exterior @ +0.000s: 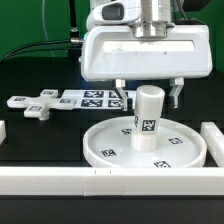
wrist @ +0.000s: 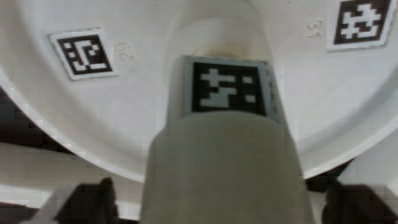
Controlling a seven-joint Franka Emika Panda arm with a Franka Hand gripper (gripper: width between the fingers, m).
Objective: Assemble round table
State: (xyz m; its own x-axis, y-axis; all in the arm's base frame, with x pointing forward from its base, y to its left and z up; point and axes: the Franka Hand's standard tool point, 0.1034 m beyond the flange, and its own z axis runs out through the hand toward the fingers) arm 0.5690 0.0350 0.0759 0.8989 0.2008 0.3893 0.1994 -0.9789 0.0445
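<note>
- Standing at the ctr of the round disc is the short leg, more or less upright w/ a slight lean to the exterior view's right; can't tell if its base is seated in the hub or just resting there.
- Hand hangs right over the leg top, fingers apart, one each side of the leg w/ a visible gap both sides; nothing gripped.
- Disc lies flat on the black bench, rim up, several square tags on its face.
- Leg carries a black-and-white tag on the side facing the exterior camera.
- Cross foot lies on the bench at the exterior view's left, well apart from disc and leg.
- Marker board sits flat behind the disc, btwn the foot and the hand.
- Long white bars edge the work area: one along the front, one at the exterior view's right.
- Wrist view: leg fills the middle, its tag sharp enough to see; disc spreads behind it w/ two of its tags showing.
- Dark shapes flank the leg near the camera, too blurred to call.
</note>
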